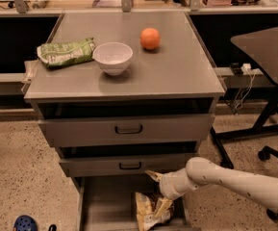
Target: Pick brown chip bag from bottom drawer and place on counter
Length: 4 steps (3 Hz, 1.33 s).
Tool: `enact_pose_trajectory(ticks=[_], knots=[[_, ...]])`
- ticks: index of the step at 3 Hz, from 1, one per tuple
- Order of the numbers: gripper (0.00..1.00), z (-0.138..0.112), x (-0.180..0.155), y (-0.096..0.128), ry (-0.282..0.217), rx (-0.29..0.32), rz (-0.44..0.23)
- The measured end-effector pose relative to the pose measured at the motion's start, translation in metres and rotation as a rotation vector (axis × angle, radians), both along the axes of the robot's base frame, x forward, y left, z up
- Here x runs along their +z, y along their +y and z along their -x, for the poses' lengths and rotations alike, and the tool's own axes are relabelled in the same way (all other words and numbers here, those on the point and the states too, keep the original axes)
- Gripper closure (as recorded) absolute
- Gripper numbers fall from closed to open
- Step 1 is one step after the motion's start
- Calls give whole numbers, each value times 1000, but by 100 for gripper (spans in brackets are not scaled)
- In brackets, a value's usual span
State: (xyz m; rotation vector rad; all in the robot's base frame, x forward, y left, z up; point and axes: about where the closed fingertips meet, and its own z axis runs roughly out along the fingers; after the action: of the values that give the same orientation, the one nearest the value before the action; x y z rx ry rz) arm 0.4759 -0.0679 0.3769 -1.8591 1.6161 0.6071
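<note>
The brown chip bag [148,211] lies crumpled in the pulled-out bottom drawer [105,201], towards its right side. My gripper [159,190] reaches in from the right on a white arm, just above the bag's upper right edge. Its fingers are spread open: the upper fingertip [153,175] sits near the middle drawer's front, and the lower one touches the bag's top. The bag rests on the drawer floor. The counter [182,71] is the grey cabinet top above.
On the counter are a green chip bag [64,53], a white bowl [112,57] and an orange [150,38]. Two upper drawers [129,129] stand slightly open. A dark side table [268,47] with wheeled legs stands right. A blue shoe [25,223] lies bottom left.
</note>
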Motion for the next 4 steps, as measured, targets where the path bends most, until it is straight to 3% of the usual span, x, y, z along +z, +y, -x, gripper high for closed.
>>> enact_pose_trajectory(ticks=[2, 3, 4], knots=[[0, 11, -65, 20, -10, 111, 8], [0, 12, -67, 20, -8, 113, 6], [0, 11, -80, 10, 4, 103, 60]])
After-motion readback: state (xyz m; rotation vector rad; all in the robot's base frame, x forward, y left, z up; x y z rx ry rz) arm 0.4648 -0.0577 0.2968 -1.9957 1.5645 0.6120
